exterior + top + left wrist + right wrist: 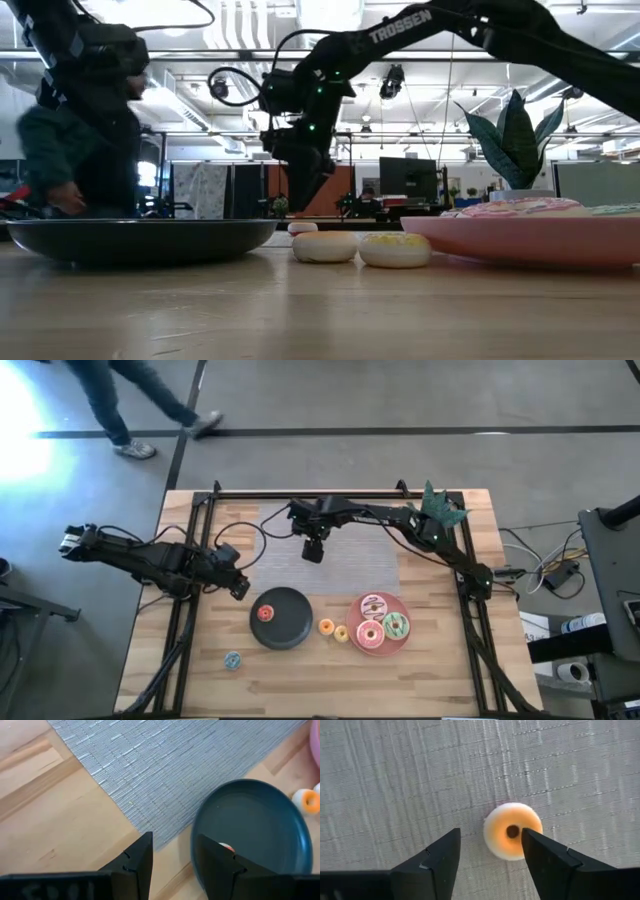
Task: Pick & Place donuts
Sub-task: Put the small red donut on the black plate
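- Your right gripper (490, 857) hangs over the grey mat (345, 555) at the back of the bench (440, 670), fingers apart, pointing down at a small orange donut (512, 831) that lies flat on the mat. The donut sits just off toward one finger rather than centred in the gap, so you would likely want to shift a touch before closing.
- From above, that gripper (313, 550) hides this donut; the right wrist view and the low view show it.
- Your left gripper (172, 857) waits near the mat's edge beside the black plate (250, 827), fingers apart and holding nothing. It looks parked clear of the right arm's reach.
- The black plate holds one red donut (265, 613), so it seems to be a drop spot for the small ones.
- The pink plate (405, 645) carries the three frosted donuts: white-pink (374, 605), pink (370, 634) and green (396, 626). They look sorted already.
- Between the plates, two small donuts rest on bare wood, touching or nearly so: an orange-topped one (326, 626) and a yellow one (341, 633).
- A teal donut (232, 660) lies alone near the front, well apart from both plates.
- Judged from this, four small donuts are not yet on a plate.
- A person (130, 405) is walking on the floor beyond the bench.
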`<action>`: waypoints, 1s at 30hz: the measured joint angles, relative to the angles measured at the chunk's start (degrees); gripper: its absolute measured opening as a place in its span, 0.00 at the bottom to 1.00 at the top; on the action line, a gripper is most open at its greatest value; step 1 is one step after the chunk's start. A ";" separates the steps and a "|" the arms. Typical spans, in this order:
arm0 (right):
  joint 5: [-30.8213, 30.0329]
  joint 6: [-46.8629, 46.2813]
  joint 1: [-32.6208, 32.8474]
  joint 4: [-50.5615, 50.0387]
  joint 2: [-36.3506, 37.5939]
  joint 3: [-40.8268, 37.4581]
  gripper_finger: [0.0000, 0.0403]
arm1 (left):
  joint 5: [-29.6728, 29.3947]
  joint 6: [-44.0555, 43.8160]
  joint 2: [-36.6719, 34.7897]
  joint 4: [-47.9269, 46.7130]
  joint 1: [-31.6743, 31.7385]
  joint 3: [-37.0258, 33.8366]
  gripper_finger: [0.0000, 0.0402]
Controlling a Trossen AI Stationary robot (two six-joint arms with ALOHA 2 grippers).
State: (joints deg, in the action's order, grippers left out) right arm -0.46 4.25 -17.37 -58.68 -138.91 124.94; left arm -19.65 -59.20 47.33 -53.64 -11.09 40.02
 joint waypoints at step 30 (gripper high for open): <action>-5.00 -2.23 -0.56 -0.75 -4.59 0.61 0.18 | -2.41 -1.34 -0.13 0.03 0.00 -1.91 0.30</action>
State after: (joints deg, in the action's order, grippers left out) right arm -5.45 2.03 -17.93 -59.43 -143.51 125.55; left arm -22.06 -60.54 47.20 -53.60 -11.09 38.11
